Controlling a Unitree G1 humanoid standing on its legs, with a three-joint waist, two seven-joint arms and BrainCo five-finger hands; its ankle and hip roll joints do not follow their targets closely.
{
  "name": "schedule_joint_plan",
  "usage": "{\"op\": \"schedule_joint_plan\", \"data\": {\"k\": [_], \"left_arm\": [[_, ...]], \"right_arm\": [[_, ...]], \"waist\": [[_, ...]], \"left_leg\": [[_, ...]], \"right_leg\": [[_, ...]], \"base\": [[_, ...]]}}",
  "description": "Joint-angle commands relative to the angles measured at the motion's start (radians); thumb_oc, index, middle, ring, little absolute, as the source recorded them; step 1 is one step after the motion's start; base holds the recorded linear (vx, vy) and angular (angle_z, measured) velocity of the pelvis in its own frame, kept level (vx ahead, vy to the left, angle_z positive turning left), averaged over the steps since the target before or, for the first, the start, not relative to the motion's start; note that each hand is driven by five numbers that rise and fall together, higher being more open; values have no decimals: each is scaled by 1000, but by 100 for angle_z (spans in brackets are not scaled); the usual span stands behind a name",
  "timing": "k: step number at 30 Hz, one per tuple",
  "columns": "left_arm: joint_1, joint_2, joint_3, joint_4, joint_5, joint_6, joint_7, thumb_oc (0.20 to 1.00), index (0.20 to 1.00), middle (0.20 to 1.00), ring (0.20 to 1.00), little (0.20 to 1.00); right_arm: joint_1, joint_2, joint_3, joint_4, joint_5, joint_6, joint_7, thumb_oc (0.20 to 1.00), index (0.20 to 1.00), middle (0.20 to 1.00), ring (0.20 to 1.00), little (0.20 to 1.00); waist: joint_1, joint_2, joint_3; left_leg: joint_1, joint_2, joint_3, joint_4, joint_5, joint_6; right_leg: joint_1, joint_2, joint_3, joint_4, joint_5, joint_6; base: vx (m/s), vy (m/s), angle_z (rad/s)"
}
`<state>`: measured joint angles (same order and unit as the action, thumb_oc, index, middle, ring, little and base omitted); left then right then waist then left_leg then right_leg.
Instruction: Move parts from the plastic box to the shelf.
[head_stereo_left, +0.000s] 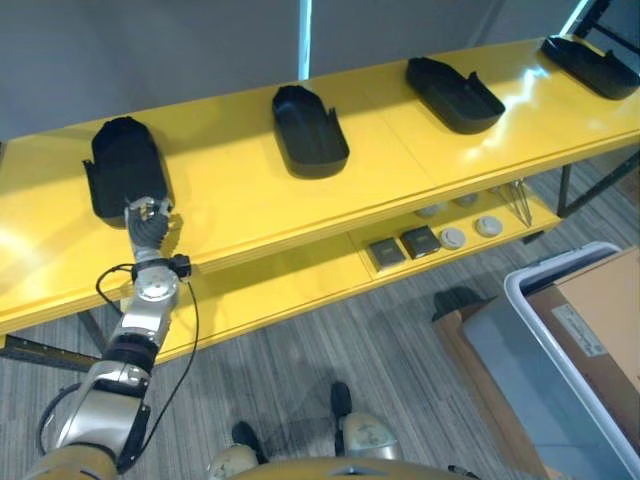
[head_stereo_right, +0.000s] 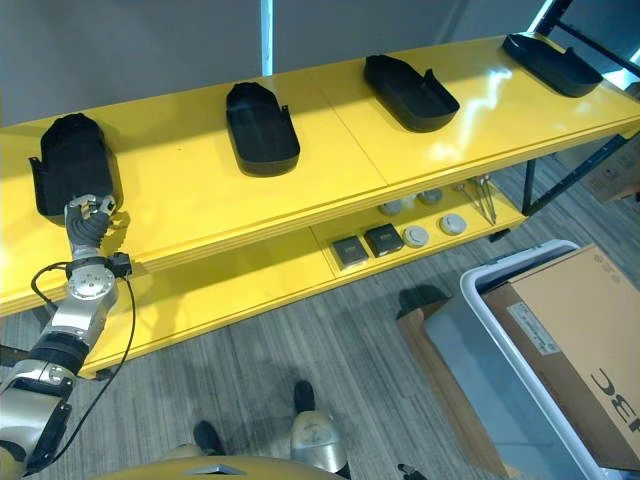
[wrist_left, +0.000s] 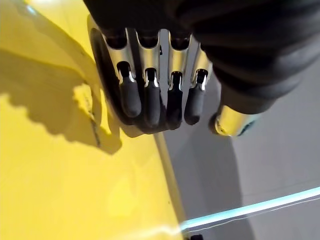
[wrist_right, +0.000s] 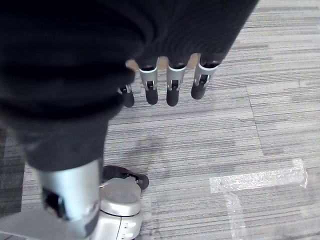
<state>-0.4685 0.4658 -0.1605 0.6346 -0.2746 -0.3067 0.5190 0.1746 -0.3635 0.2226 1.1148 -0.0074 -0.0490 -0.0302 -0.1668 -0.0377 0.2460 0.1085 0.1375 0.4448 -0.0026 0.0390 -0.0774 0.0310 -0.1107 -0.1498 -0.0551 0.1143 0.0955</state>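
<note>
Several black moulded parts lie in a row on the yellow shelf (head_stereo_left: 250, 205). The leftmost part (head_stereo_left: 122, 160) has my left hand (head_stereo_left: 150, 228) at its near end. In the left wrist view the left hand's fingers (wrist_left: 150, 100) hang fairly straight over the part's dark rim (wrist_left: 106, 75), with the thumb held apart and nothing pinched. Further along the shelf sit a second part (head_stereo_left: 310, 130), a third part (head_stereo_left: 455, 92) and another part (head_stereo_left: 590, 62) at the far right. My right hand (wrist_right: 172, 85) hangs over the floor with relaxed fingers and holds nothing.
A white-rimmed plastic box (head_stereo_left: 520, 290) stands on the floor at the lower right, with a cardboard box (head_stereo_left: 600, 310) in it. On the lower shelf level lie small black squares (head_stereo_left: 405, 247) and round white pieces (head_stereo_left: 470, 232). Grey carpet lies in front of the shelf.
</note>
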Motion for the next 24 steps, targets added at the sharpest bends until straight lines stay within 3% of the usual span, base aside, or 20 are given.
{"op": "schedule_joint_plan", "data": {"k": [1, 6, 7, 13, 16, 19, 23, 24], "left_arm": [[4, 30, 15, -88, -77, -132, -121, 1000, 1000, 1000, 1000, 1000], [132, 17, 51, -305, -228, -133, -273, 1000, 1000, 1000, 1000, 1000], [181, 11, 73, -356, -278, -85, -338, 1000, 1000, 1000, 1000, 1000], [407, -11, 134, -428, -407, 83, -490, 1000, 1000, 1000, 1000, 1000], [503, -26, 156, -360, -464, 133, -527, 1000, 1000, 1000, 1000, 1000], [558, -30, 152, -287, -390, 148, -534, 1000, 1000, 1000, 1000, 1000], [619, -73, 130, -39, -316, 169, -533, 1000, 1000, 1000, 1000, 1000], [630, -110, 138, 118, -246, 161, -545, 1000, 1000, 1000, 1000, 1000]], "right_arm": [[32, -10, 2, 13, -20, -4, -5, 1000, 1000, 1000, 1000, 1000], [17, 4, -18, 11, -26, 16, -15, 1000, 1000, 1000, 1000, 1000], [11, 11, -28, 11, -40, 26, -18, 1000, 1000, 1000, 1000, 1000], [-12, 33, -48, -27, -31, 79, -31, 1000, 1000, 1000, 1000, 1000], [-29, 34, -41, -57, -7, 116, -28, 1000, 1000, 1000, 1000, 1000], [-41, 37, -34, -71, 6, 137, -28, 1000, 1000, 1000, 1000, 1000], [-58, 47, -23, -76, 19, 157, -29, 1000, 1000, 1000, 1000, 1000], [-68, 51, -25, -55, 30, 151, -27, 1000, 1000, 1000, 1000, 1000]], "waist": [[22, 8, -66], [61, 19, -79], [77, 24, -83], [146, 43, -94], [178, 45, -97], [196, 44, -99], [218, 42, -102], [225, 40, -106]], "left_leg": [[-82, 104, -74, 108, -30, -29], [-69, 88, -97, 87, -29, -29], [-64, 80, -108, 80, -29, -28], [-60, 57, -162, 61, -23, -21], [-58, 50, -182, 54, -18, -20], [-56, 47, -194, 44, -14, -18], [-55, 40, -217, 24, -3, -18], [-55, 38, -225, 12, 2, -17]], "right_leg": [[2, -89, -12, 86, -90, 78], [24, -93, -36, 59, -78, 76], [32, -95, -45, 52, -72, 75], [50, -105, -80, 55, -65, 76], [60, -110, -99, 54, -62, 74], [65, -112, -109, 52, -60, 75], [67, -112, -122, 52, -57, 77], [65, -110, -127, 49, -55, 76]], "base": [[-22, -16, 9], [-46, -12, 8], [-59, 4, 22], [-72, 6, 23], [-55, -4, 26], [-45, -9, 21], [-46, -13, 22], [-30, -16, 27]]}}
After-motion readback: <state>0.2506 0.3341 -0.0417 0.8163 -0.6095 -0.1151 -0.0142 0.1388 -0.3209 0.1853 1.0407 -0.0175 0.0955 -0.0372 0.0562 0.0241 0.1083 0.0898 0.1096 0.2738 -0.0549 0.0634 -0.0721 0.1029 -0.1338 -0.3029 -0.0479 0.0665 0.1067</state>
